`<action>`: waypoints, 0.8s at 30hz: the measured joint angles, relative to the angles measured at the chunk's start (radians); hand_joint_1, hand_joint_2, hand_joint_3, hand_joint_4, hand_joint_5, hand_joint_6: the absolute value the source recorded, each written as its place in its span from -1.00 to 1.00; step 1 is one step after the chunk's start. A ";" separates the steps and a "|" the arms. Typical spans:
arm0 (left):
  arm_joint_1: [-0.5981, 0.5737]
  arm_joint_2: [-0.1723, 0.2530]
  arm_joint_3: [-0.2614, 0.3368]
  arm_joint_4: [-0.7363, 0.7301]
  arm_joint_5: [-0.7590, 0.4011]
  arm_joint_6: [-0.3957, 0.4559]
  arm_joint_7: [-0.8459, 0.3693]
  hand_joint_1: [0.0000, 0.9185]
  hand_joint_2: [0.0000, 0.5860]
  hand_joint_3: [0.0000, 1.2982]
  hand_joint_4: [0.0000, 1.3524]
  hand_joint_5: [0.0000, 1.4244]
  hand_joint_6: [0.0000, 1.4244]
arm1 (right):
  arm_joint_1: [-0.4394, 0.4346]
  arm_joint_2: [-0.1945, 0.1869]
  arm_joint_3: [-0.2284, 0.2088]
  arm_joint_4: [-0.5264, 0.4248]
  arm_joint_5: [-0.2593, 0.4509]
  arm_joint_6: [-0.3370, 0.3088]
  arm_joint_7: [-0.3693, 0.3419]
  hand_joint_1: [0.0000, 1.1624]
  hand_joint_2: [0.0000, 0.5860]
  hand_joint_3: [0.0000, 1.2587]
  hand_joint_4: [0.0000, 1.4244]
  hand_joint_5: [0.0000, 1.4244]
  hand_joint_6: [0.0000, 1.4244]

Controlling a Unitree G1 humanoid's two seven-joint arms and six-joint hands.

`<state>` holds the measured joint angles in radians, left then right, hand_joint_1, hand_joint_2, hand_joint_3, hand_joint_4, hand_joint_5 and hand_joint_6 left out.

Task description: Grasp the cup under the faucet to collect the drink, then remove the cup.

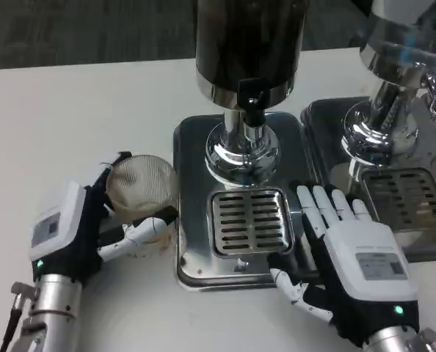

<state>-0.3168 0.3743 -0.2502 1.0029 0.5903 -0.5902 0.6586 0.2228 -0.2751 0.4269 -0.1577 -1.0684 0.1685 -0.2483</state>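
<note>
Cup: the clear ribbed cup (139, 185) stands on the white table (71, 110), just left of the dispenser's steel base (196, 271), not yet under the faucet (253, 110)
Left hand: the left hand (93, 224) wraps the cup from its left and near side, fingers curled round the wall, thumb along the front near the bottom; it is grasping the cup
Right hand: the right hand (343, 249) lies flat on the right edge of the steel base, fingers spread and released, holding nothing
Drip grate: the slotted grate (249, 221) sits in front of the chrome column, below the faucet
Second dispenser: another chrome unit (394, 95) with its own tray stands to the right
Step in hand, as I judge it: carry the cup rightward onto the grate, mouth centred under the spout
How to do it well: keep the cup upright, lift it over the raised rim of the base rather than dragging it, and hold gently since thin plastic may buckle
Risk: the cup's rim may catch the faucet if raised too high
</note>
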 measured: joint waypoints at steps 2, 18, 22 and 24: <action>-0.001 0.000 -0.002 0.003 0.000 -0.003 0.005 -0.27 -0.72 -0.23 0.05 0.27 0.39 | 0.000 0.000 -0.002 0.000 0.011 -0.001 0.004 -0.53 0.38 -1.00 -1.00 -1.00 -0.99; -0.001 -0.006 -0.024 0.004 0.015 -0.003 0.082 -0.06 -0.60 0.11 0.38 0.54 0.61 | -0.003 -0.006 -0.010 0.002 0.034 -0.001 0.012 -0.51 0.36 -0.99 -1.00 -1.00 -0.97; 0.002 -0.006 -0.035 0.004 0.032 -0.005 0.127 -0.04 -0.60 0.16 0.42 0.55 0.66 | -0.005 -0.006 -0.010 0.004 0.034 -0.001 0.012 -0.50 0.36 -1.00 -1.00 -1.00 -0.97; 0.008 -0.006 -0.035 0.002 0.036 -0.018 0.169 -0.05 -0.61 0.18 0.43 0.57 0.67 | -0.006 -0.006 -0.010 0.004 0.034 -0.001 0.012 -0.50 0.36 -1.00 -1.00 -1.00 -0.97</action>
<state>-0.3085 0.3678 -0.2852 1.0046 0.6262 -0.6083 0.8273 0.2170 -0.2816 0.4172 -0.1537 -1.0340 0.1674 -0.2367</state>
